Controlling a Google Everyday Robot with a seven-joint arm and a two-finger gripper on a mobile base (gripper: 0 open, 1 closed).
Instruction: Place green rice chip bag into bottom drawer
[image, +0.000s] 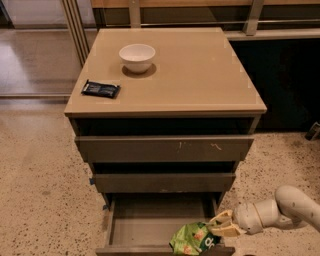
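Observation:
The green rice chip bag (192, 239) is held crinkled by my gripper over the front right corner of the open bottom drawer (145, 225), its dark end toward the right. My gripper (222, 225) reaches in from the right on a white arm and sits right at the bag's right end, above the drawer's right wall. Its pale fingers (225, 231) are against the bag's dark end. The drawer is pulled out and its grey inside shows to the left of the bag.
The middle drawer (165, 182) and the scratch-marked top drawer (165, 148) are slightly out above it. On the cabinet top stand a white bowl (137, 57) and a small dark blue packet (100, 89). Speckled floor lies on both sides.

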